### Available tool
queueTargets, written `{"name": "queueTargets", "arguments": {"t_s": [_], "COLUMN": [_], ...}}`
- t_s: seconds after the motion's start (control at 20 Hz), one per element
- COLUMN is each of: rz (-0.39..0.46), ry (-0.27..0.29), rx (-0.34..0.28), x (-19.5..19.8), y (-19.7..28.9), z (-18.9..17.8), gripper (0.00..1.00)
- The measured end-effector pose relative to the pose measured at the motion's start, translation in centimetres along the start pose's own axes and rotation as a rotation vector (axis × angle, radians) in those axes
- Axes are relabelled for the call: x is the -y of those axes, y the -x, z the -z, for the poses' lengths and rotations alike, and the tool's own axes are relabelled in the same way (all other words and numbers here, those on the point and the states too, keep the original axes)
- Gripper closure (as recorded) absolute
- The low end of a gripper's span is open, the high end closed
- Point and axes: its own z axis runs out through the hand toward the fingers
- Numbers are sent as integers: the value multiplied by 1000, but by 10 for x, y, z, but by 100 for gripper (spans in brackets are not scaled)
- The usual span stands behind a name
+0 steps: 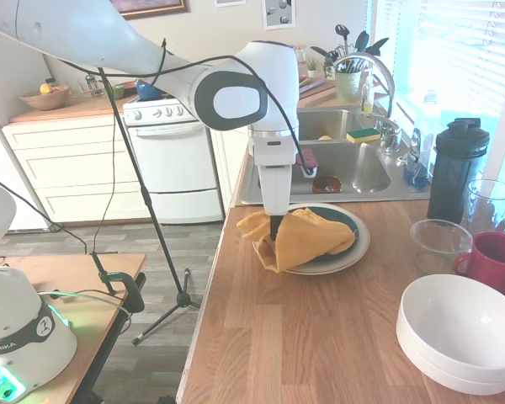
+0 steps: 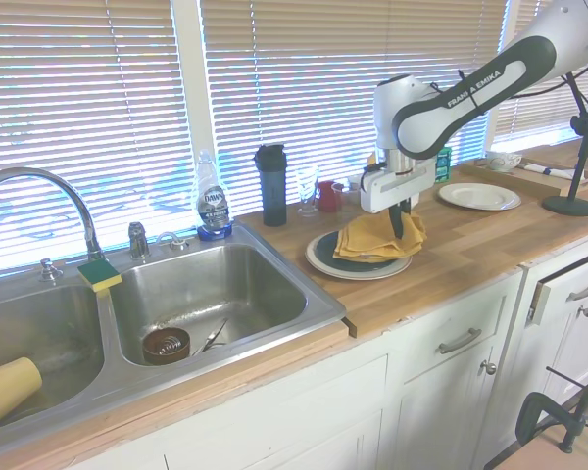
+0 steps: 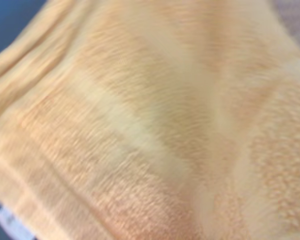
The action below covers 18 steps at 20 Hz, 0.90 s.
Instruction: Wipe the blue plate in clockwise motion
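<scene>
Blue plate (image 1: 347, 220): glossy, slippery, breakable; sits on cream plate (image 1: 364, 247). Soft yellow towel (image 1: 307, 236) pinched near 9 o'clock by gripper (image 1: 274, 228).

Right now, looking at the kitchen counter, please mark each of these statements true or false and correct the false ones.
1. A yellow-orange terry cloth lies on the round, glossy teal-blue plate. True.
2. The blue plate sits directly on the wood. False: it rests on a larger cream plate.
3. The gripper is down at the cloth. True.
4. The red mug is inside the steel sink. False: it stands on the counter.
5. The black shaker bottle lies tipped over. False: it stands upright.
</scene>
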Motion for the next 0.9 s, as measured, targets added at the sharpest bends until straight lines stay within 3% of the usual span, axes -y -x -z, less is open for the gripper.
{"name": "queueTargets", "arguments": {"t_s": [0.45, 0.9], "rz": [55, 16], "ry": [-18, -53], "rx": [-10, -5], "x": [29, 77], "y": [57, 40], "z": [8, 2], "gripper": [100, 100]}}
